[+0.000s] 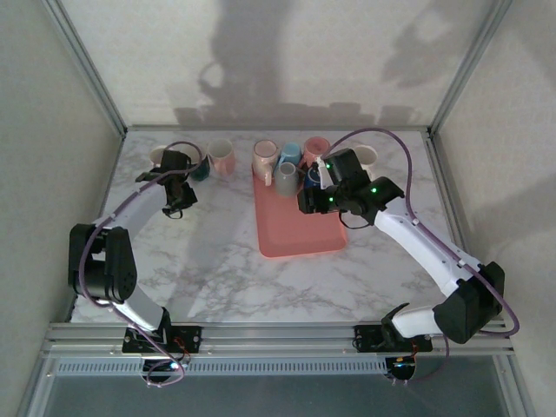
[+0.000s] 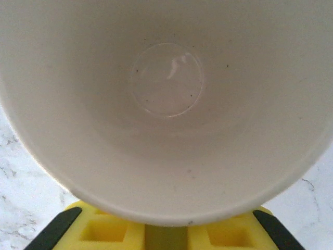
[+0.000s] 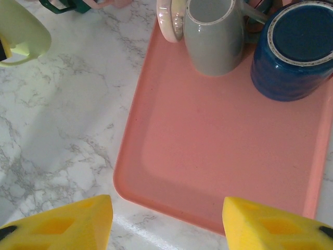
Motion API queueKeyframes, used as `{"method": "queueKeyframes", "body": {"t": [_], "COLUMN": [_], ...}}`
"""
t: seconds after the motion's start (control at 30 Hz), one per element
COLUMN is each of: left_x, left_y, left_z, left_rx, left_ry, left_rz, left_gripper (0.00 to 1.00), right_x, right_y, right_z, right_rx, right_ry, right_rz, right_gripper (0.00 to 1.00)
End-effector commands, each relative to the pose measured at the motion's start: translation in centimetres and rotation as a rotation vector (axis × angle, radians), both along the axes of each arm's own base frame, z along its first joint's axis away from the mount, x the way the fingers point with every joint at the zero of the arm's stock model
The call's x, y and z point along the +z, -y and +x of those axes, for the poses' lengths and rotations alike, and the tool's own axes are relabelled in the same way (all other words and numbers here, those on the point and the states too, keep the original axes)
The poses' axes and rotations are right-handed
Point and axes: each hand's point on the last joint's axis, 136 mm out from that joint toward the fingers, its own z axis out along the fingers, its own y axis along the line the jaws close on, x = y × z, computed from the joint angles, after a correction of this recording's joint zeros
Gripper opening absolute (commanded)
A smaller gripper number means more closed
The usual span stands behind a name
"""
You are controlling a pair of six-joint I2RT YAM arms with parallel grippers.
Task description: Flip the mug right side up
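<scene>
Mug (image 2: 166, 104), cream with speckled interior, in left end effector (image 2: 166, 237) grip

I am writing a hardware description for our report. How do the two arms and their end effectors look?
The left arm and the right arm have white links between black joint housings, and a purple cable loops along each. Green lights glow on the right arm. The end effector fingers are yellow blocks with square hollows and black edges.

A robot lab cell: aluminium frame (image 1: 87, 69), plain white panels (image 1: 278, 52), marble-patterned table (image 1: 217, 252).
</scene>
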Motion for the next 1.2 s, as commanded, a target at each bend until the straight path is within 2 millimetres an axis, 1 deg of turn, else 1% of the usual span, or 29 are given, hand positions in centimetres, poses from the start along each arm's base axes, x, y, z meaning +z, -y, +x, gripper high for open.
{"method": "queueKeyframes", "body": {"t": [0.0, 0.23, 0.3, 0.37, 0.53, 0.7, 0.77, 0.9, 1.03, 1.17], "left_x": [1.4, 0.4, 0.2, 0.0, -0.4, -0.2, 0.2, 1.8, 3.7, 5.4], "left_y": [-0.6, -0.6, -0.6, -0.5, -0.5, -0.6, -0.6, -0.7, -0.7, -0.3], "left_z": [2.1, 2.2, 2.2, 2.1, 2.0, 1.7, 1.5, 0.8, -0.7, -2.6], "left_rx": [0.001, -0.012, -0.011, -0.015, -0.021, -0.016, -0.012, -0.008, 0.000, 0.001], "left_ry": [0.082, 0.061, 0.062, 0.057, 0.047, 0.049, 0.054, 0.075, 0.102, 0.151], "left_rz": [0.022, 0.019, 0.021, 0.018, 0.014, 0.016, 0.016, 0.017, 0.001, -0.029], "left_gripper": [0.00, 0.00, 0.06, 0.16, 0.26, 0.36, 0.39, 0.43, 0.46, 0.48], "right_x": [1.1, 1.1, 1.1, 1.0, 1.3, 1.9, 2.2, 2.5, 2.4, 2.9], "right_y": [-0.4, -0.5, -0.5, -0.5, -0.5, -0.1, 0.3, 0.9, 1.9, 2.3], "right_z": [0.3, 0.4, 0.4, 0.4, 0.3, -0.1, -0.2, -0.2, -0.4, -0.8], "right_rx": [0.013, 0.016, 0.015, 0.015, 0.016, 0.012, 0.007, -0.002, -0.025, -0.038], "right_ry": [0.017, 0.016, 0.015, 0.014, 0.019, 0.035, 0.047, 0.068, 0.075, 0.088], "right_rz": [0.025, 0.026, 0.027, 0.026, 0.030, 0.030, 0.028, 0.004, -0.030, -0.014], "right_gripper": [0.59, 0.59, 0.59, 0.59, 0.59, 0.59, 0.60, 0.60, 0.60, 0.61]}}
